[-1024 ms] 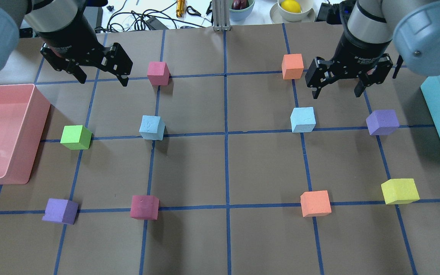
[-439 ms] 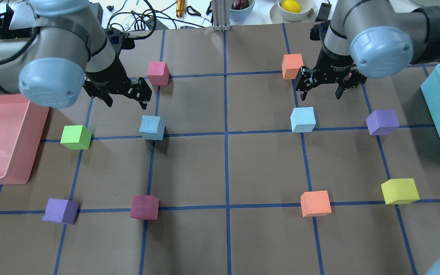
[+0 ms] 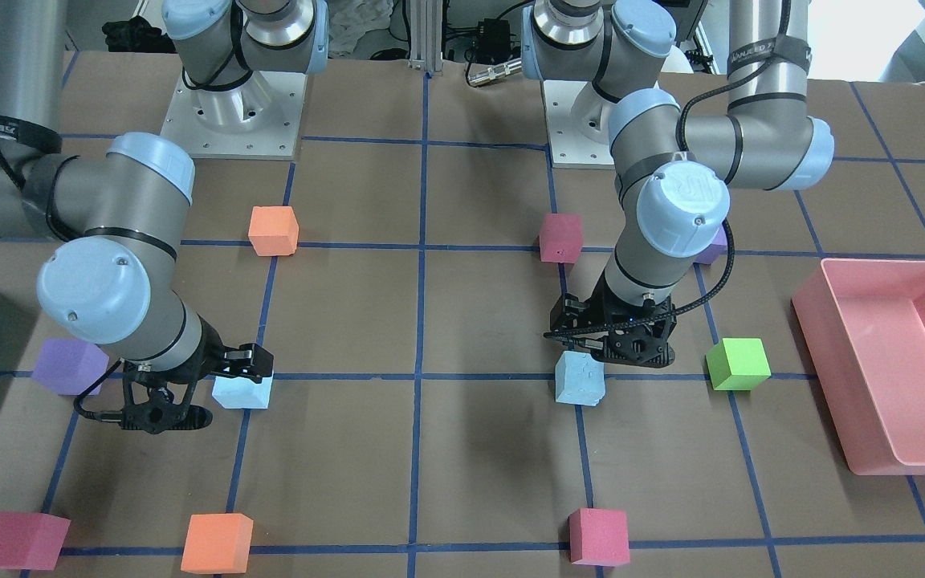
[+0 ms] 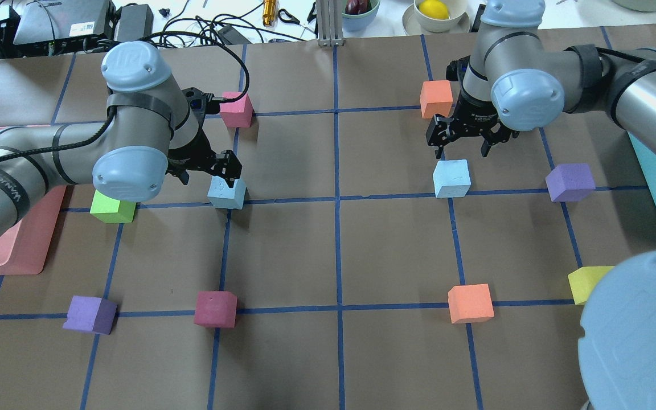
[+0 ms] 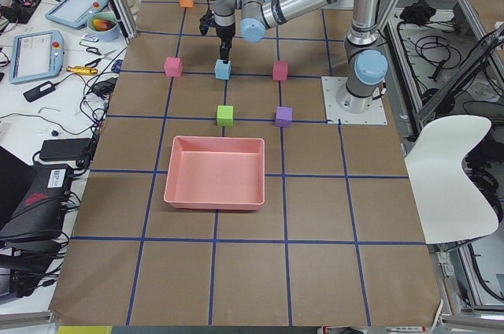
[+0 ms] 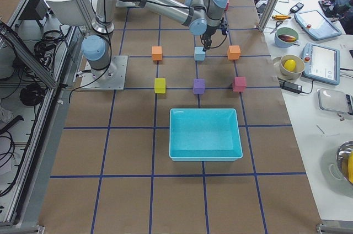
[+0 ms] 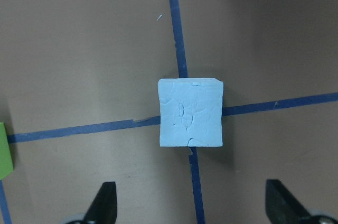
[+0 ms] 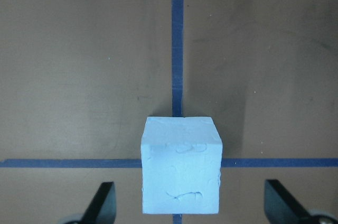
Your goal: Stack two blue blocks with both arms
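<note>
Well, both arms are bent low over the brown desk (image 4: pixel 396 250), each one poised over its own blue block, and the two blocks sit well apart on either side of the middle tape line. Neither is lifted; both rest flat on the desk, each on a crossing of the blue tape.

The left pincer (image 4: pixel 209 173) hangs just above the left blue block (image 4: pixel 226 193), pointing straight down with its fingers spread wide. From its wrist camera the block lies a little ahead of the two black fingertips (image 7: pixel 105 203), roughly centred between them and clear of both. A green cube (image 4: pixel 113 206) sits near that block, partly hidden under the arm's elbow.

The right pincer (image 4: pixel 460 151) is likewise spread and holds nothing. It hovers above the far side of the right blue block (image 4: pixel 451 178). In its wrist camera the block fills the gap between the fingertips without touching either. A purple cube (image 4: pixel 570 182) stands off to that block's outer side, and an orange cube (image 4: pixel 436 98) lies beyond the pincer.
</note>
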`<state>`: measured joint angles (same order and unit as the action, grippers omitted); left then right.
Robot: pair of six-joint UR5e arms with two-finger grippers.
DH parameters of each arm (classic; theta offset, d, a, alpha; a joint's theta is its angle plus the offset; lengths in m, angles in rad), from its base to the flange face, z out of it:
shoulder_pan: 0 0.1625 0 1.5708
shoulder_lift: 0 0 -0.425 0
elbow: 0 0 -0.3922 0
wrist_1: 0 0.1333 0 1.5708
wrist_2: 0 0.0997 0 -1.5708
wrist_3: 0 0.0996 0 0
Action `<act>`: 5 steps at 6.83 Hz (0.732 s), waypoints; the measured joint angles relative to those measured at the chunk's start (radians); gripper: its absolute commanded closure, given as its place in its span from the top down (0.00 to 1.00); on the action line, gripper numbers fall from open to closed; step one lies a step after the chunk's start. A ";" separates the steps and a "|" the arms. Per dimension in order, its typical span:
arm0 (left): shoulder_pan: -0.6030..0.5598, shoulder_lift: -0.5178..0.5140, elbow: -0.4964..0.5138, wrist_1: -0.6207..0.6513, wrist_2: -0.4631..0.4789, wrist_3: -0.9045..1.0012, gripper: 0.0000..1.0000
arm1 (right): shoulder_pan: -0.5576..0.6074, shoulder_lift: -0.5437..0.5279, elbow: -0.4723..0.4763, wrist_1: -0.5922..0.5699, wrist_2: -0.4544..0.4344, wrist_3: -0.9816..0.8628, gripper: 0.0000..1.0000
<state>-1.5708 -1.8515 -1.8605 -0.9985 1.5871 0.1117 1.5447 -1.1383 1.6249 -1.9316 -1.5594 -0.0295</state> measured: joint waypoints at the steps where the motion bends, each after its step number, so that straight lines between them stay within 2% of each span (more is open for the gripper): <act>1: 0.000 -0.036 -0.007 0.045 0.000 -0.001 1.00 | 0.001 0.021 0.015 -0.010 0.001 0.001 1.00; 2: -0.003 -0.065 -0.010 0.076 0.000 -0.003 1.00 | 0.001 0.033 0.043 -0.018 0.002 0.001 1.00; 4: -0.007 -0.091 -0.012 0.093 0.001 -0.007 1.00 | 0.002 0.041 0.079 -0.054 0.005 0.003 0.02; 5: -0.007 -0.098 -0.012 0.095 0.001 -0.010 1.00 | 0.002 0.042 0.083 -0.079 0.010 0.001 0.00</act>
<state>-1.5781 -1.9496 -1.8726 -0.9037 1.5883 0.1016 1.5462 -1.0960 1.7082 -2.0110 -1.5497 -0.0282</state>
